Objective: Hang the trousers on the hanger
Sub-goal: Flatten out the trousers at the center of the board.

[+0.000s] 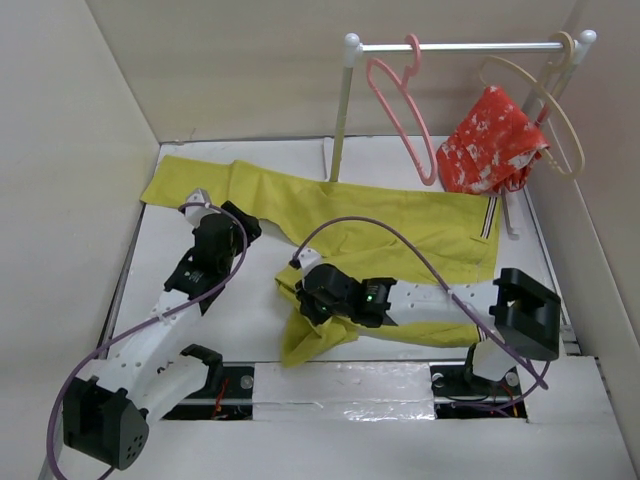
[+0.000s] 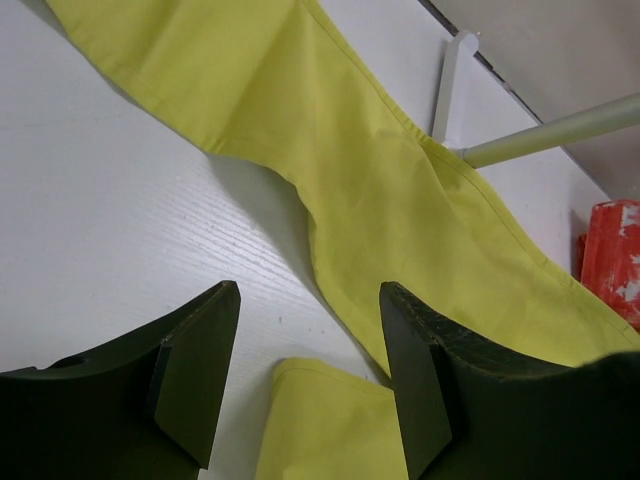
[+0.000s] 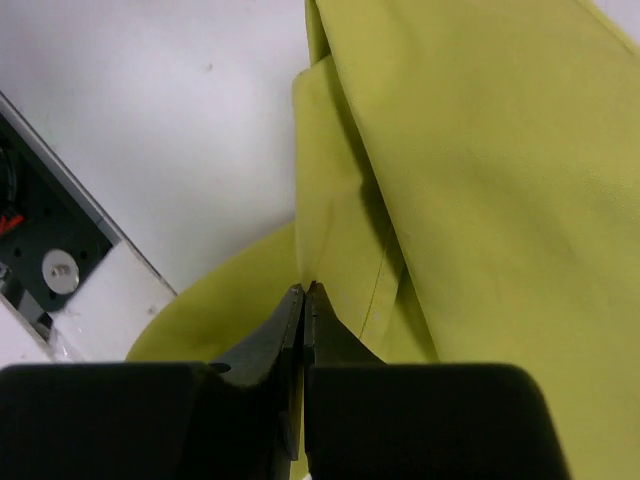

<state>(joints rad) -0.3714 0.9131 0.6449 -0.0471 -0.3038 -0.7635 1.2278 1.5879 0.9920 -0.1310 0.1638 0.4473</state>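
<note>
The mustard-yellow trousers point(image 1: 400, 225) lie flat across the table, one leg reaching the far left, the striped waistband point(image 1: 488, 217) at the right. A leg end is folded up near the front point(image 1: 300, 335). The pink hanger point(image 1: 398, 105) hangs empty on the white rail. My right gripper point(image 1: 303, 298) is shut, its tips pinching a fold of the trousers point(image 3: 420, 150) in the right wrist view point(image 3: 303, 292). My left gripper point(image 1: 243, 228) is open and empty well above the table; in the left wrist view point(image 2: 310, 370) a yellow cloth corner point(image 2: 320, 420) lies between its fingers.
A white clothes rail point(image 1: 460, 46) stands at the back, its post point(image 1: 343, 110) on the table beside the trousers. A beige hanger point(image 1: 560, 110) holds a red patterned garment point(image 1: 490, 145) at the right. Walls close in both sides. Open slots lie by the arm bases point(image 1: 225, 388).
</note>
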